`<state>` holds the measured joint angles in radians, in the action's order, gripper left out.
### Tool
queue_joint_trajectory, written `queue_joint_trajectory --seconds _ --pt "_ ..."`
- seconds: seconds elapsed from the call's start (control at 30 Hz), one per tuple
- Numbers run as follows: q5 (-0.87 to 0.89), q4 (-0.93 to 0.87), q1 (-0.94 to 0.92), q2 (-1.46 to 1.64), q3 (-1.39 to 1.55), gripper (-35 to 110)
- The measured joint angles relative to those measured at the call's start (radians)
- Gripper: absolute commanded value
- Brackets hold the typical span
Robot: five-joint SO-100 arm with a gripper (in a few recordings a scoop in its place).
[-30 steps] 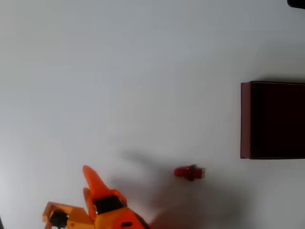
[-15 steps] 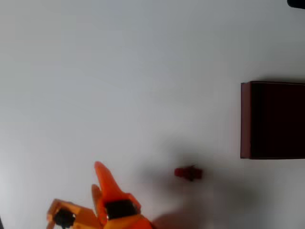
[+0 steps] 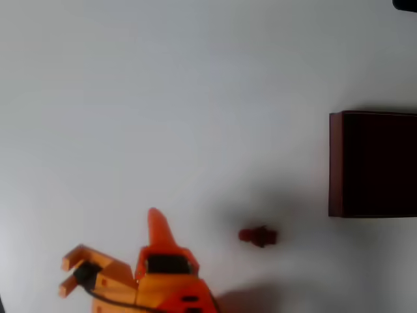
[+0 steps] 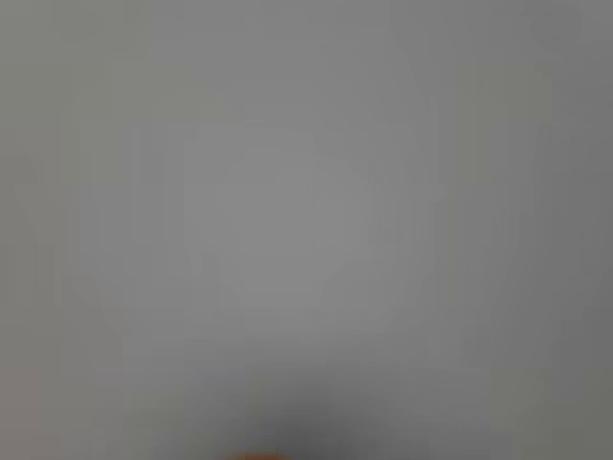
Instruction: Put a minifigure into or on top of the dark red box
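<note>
White table takes up nearly all of my overhead view, plain and matte, with a soft grey shadow pooled toward the lower middle. Next in size is the dark red box, sitting at the right edge and cut off by the frame; I can see its thin reddish-brown left wall and a very dark interior, and nothing I can make out inside it. My orange arm comes in at the bottom left, and the pincer shows as one pointed orange finger aimed up the picture, its tip standing free over bare table; from this angle I cannot tell whether the pincer is parted or closed, and it holds nothing that I can see. The minifigure is the smallest thing here: a tiny red figure lying on its side on the table, to the right of the pincer and apart from it, below and left of the box's lower left corner and not touching it. My wrist view gives me blurred grey surface with a faint orange sliver at the bottom edge.
</note>
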<state>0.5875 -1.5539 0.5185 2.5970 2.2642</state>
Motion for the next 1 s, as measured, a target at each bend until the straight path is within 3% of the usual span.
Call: queue_joint_trajectory --seconds 0.53,0.8,1.0 --pt "0.048 -0.212 -0.137 -0.308 -0.325 27" --pt "0.086 -0.235 -0.184 -0.321 -0.310 26" --pt "0.002 -0.193 -0.281 -0.328 -0.259 26"
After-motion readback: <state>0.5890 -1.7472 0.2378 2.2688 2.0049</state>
